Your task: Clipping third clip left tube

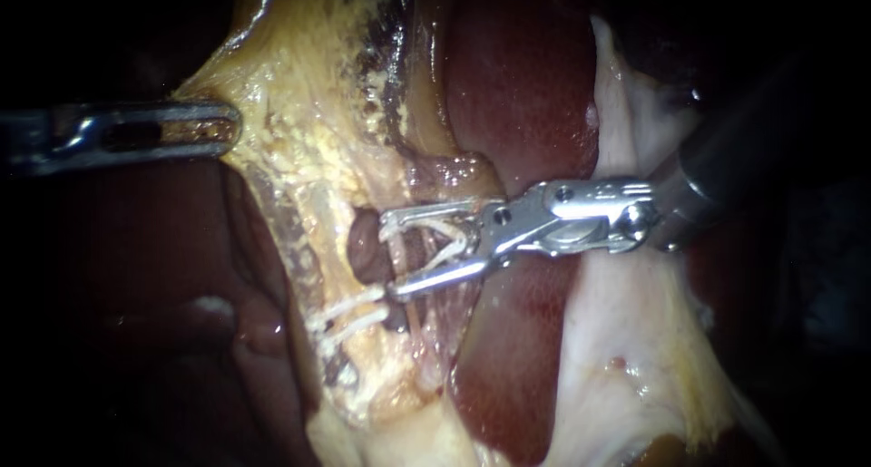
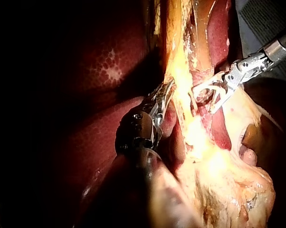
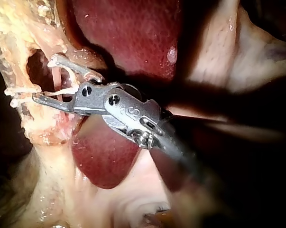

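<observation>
My right instrument comes in from the right. Its jaws stand wide apart with a white clip seated between them, both jaws touching it. The jaw tips straddle a thin pinkish strand beside a dark window in the tissue. Just below and left of the tips, two white clips cross the pale left tube. My left instrument is shut on the yellowish tissue at upper left, holding it taut. The right wrist view shows the jaws around the strand, the two clips beside them.
Dark red liver lies behind and under the right instrument's jaws. Pale whitish tissue spreads at lower right. In the left wrist view, the left instrument grips the yellow tissue and the right one is ahead of it.
</observation>
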`<state>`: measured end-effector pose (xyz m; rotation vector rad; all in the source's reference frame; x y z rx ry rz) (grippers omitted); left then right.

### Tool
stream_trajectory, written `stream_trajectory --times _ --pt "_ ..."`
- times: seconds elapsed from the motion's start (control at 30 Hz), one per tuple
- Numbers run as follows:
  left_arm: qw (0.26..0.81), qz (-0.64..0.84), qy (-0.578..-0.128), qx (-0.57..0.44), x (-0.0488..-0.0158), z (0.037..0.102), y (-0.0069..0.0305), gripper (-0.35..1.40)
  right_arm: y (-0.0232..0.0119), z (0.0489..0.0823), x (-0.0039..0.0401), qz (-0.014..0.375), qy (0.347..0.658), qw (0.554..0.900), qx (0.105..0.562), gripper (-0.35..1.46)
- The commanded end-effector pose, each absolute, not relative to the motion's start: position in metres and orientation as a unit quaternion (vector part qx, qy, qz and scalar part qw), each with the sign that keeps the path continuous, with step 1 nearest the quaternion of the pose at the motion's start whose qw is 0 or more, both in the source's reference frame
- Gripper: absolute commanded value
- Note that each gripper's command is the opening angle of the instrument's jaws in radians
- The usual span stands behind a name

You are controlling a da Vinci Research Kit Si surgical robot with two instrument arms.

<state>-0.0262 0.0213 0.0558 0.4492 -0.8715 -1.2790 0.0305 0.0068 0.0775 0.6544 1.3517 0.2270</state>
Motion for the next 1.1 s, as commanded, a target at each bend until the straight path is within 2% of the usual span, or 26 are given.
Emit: stream_trajectory --times 0.03,0.4,0.67,0.9,1.1 --pt "0.692 -0.573 -0.39 0.201 -0.0262 0.0557 0.0213 -0.35 0.0066 0.0773 0.0306 0.102 0.613 0.725 0.297 0.51" --pt "0.692 -0.574 -0.389 0.201 -0.0263 0.055 0.0212 -0.35 0.0055 0.0775 0.033 0.15 0.597 0.714 0.333 0.53" --pt "0.692 -0.574 -0.389 0.201 -0.0263 0.0548 0.0212 -0.35 0.0032 0.0796 0.0356 0.156 0.589 0.71 0.354 0.53" --pt "0.692 -0.574 -0.389 0.201 -0.0263 0.0548 0.0212 -0.35 0.0023 0.0801 0.0367 0.156 0.586 0.705 0.368 0.53" --pt "0.692 -0.574 -0.389 0.201 -0.0263 0.0548 0.0212 -0.35 0.0022 0.0791 0.037 0.162 0.602 0.675 0.395 0.53"
